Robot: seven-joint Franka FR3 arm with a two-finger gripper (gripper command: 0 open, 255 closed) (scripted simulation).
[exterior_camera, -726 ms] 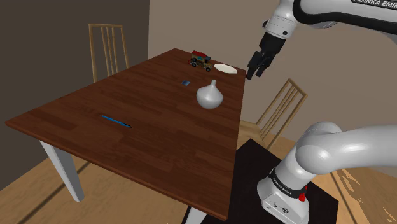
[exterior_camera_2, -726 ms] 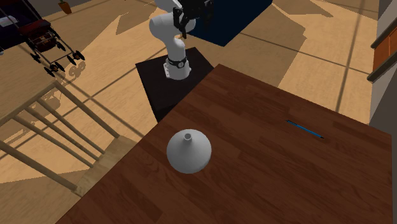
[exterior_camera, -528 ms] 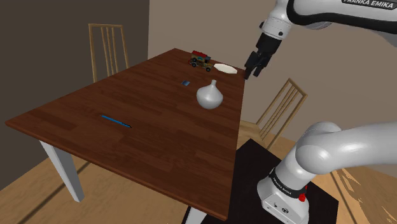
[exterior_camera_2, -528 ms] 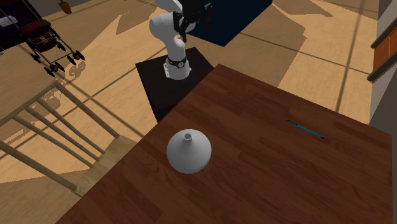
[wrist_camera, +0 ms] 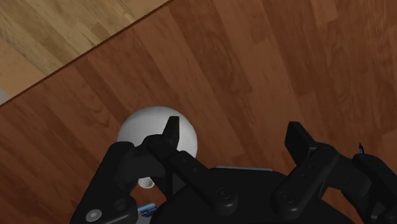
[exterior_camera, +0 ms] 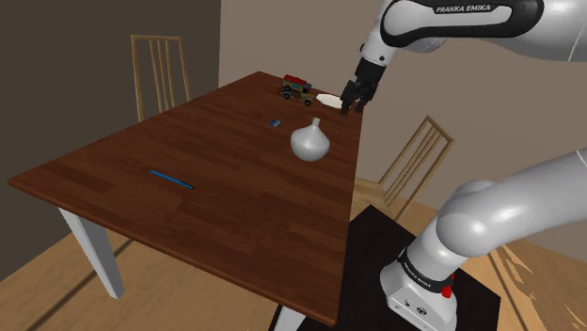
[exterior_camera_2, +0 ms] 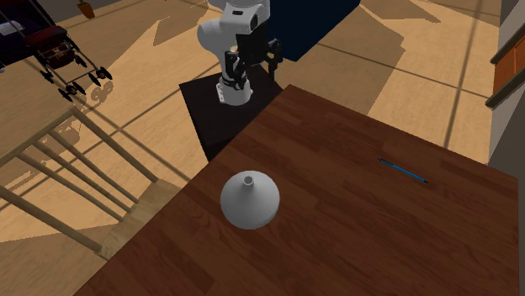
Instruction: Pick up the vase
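Wrist view: fingers [wrist_camera: 170, 135] spread apart, nothing betw. them; white vase [wrist_camera: 143, 130] on tabletop [wrist_camera: 254, 63], partly behind one finger. Shoulder view: vase [exterior_camera: 309, 141] upright nr tabletop's right edge, fingers in air beyond it, by plate [exterior_camera: 326, 98]. Second exterior view: vase [exterior_camera_2: 250, 202] nr left edge.

A dark wooden table [exterior_camera: 216, 188] on white legs [exterior_camera: 94, 249] stands on a light wood floor [exterior_camera: 38, 282]. At its far end a toy car [exterior_camera: 297, 89] sits just beside a white plate [exterior_camera: 331, 100]. A small blue object [exterior_camera: 274, 123] lies nearer, and a blue pen [exterior_camera: 172, 179] lies well apart, toward the near end on the shoulder view's left. One wooden chair [exterior_camera: 158, 39] stands at the table's left side, another [exterior_camera: 419, 150] at its right. In the second exterior view a pushchair [exterior_camera_2: 63, 50] stands far off on the floor.
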